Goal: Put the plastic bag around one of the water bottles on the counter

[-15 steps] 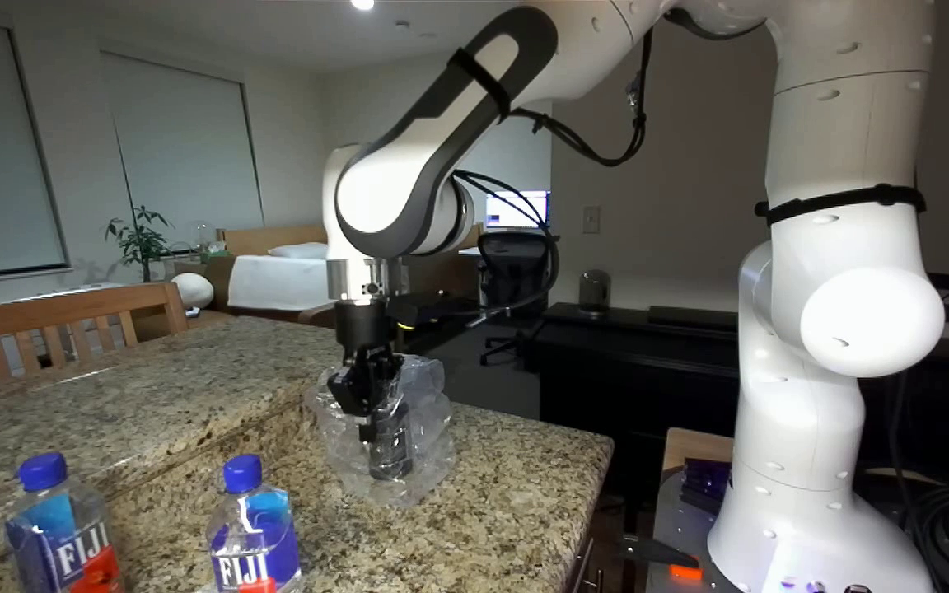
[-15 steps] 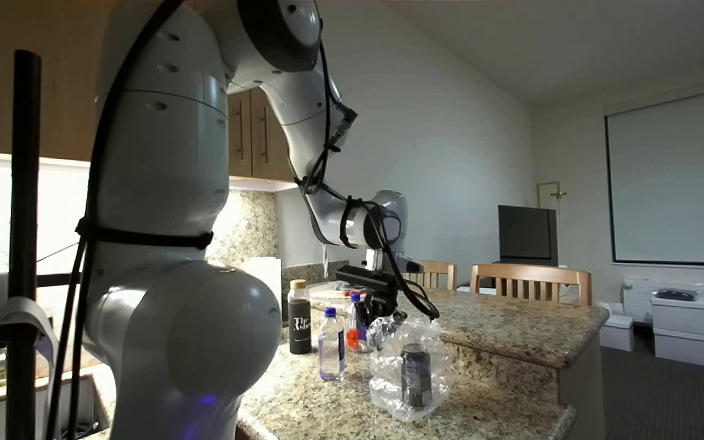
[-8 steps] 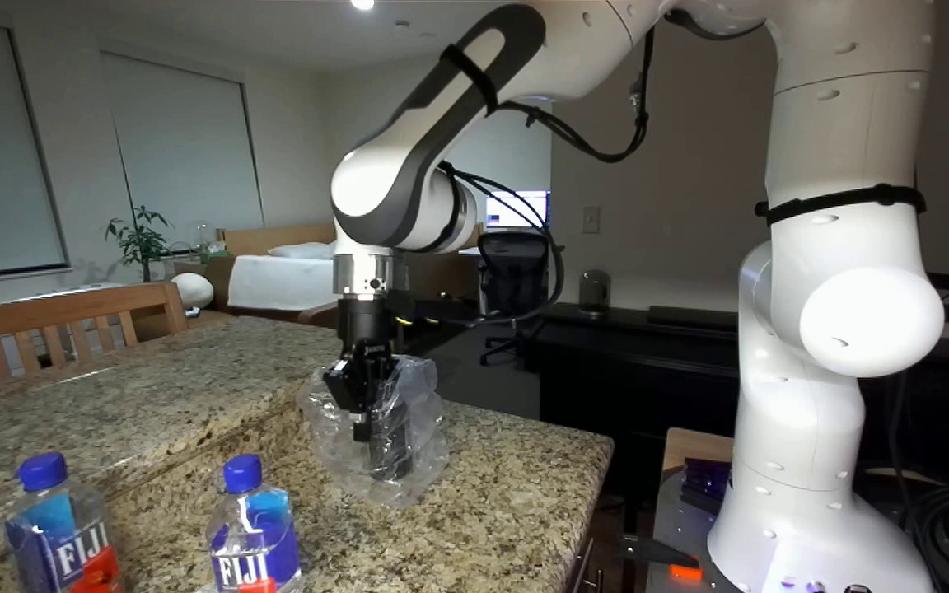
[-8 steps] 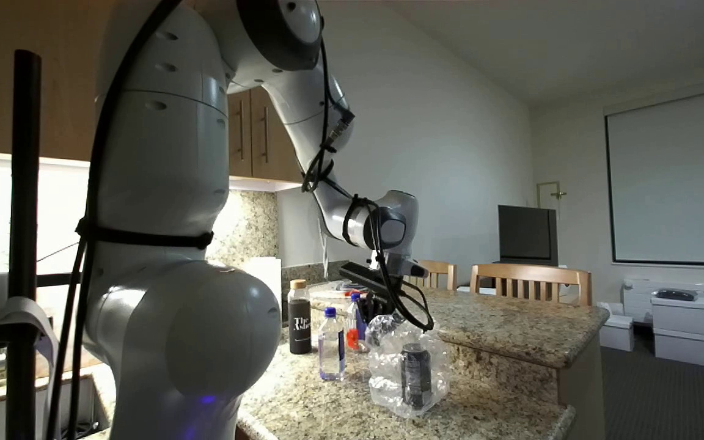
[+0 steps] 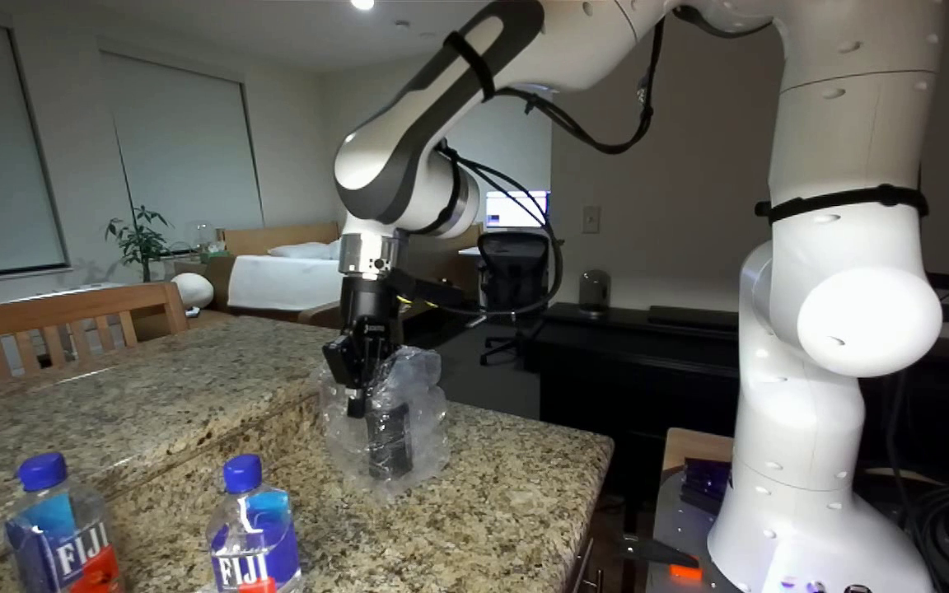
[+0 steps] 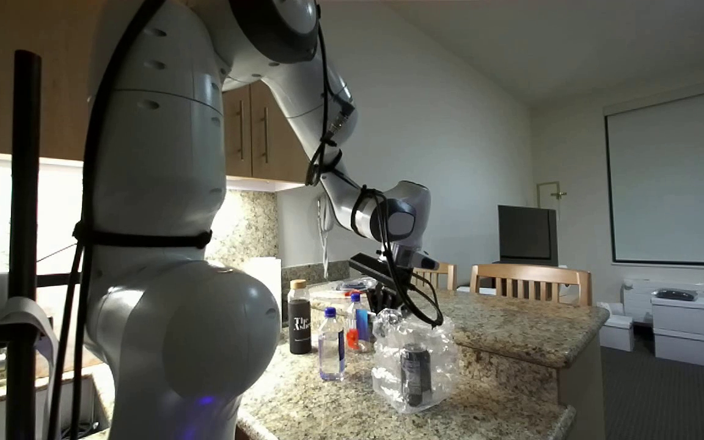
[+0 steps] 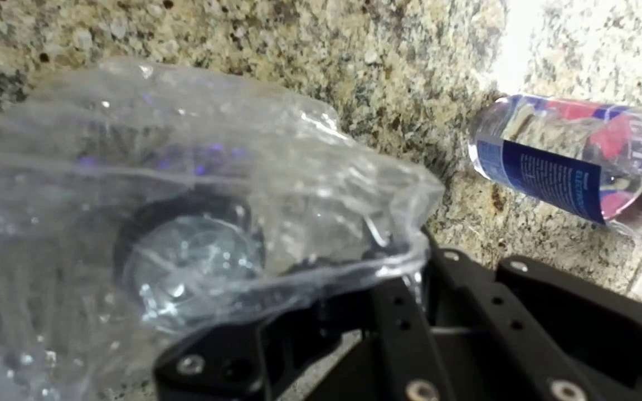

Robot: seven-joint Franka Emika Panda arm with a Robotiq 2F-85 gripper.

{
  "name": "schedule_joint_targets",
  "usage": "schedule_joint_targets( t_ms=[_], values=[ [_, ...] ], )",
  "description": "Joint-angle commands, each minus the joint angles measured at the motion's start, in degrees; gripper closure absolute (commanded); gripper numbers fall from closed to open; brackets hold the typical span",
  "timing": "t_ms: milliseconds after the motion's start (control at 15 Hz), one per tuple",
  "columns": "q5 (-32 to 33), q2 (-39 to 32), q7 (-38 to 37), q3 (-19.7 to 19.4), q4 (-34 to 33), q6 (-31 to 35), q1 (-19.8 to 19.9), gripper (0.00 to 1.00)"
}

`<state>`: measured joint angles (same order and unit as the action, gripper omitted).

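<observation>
Clear plastic bag (image 5: 427,416): around dark can (image 5: 390,445), on granite surface (image 5: 511,502). Dark bottle (image 6: 299,321), apparently wood-capped: near two FIJI water bottles (image 5: 254,535), both apart from the bag. End effector (image 5: 362,397): at bag's upper part, tips behind plastic in wrist view; nearly shut. FIJI bases: cut off in an exterior view.
</observation>
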<state>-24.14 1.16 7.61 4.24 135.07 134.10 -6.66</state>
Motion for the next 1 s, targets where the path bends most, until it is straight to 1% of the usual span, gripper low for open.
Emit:
schedule_joint_targets(
  t_ms=[0, 400, 733, 933],
  values=[
    [1.27, 2.48, 0.91, -0.3, -1.37, -3.58, 0.87, 0.87],
    [4.19, 3.91, -0.38, -0.48, -6.04, -8.22, 0.83, 0.88],
    [8.64, 5.58, -1.25, 0.11, -9.52, -9.74, 0.42, 0.89],
    [10.14, 6.15, -0.97, 0.66, -11.47, -9.93, -0.05, 0.88]
  ],
)
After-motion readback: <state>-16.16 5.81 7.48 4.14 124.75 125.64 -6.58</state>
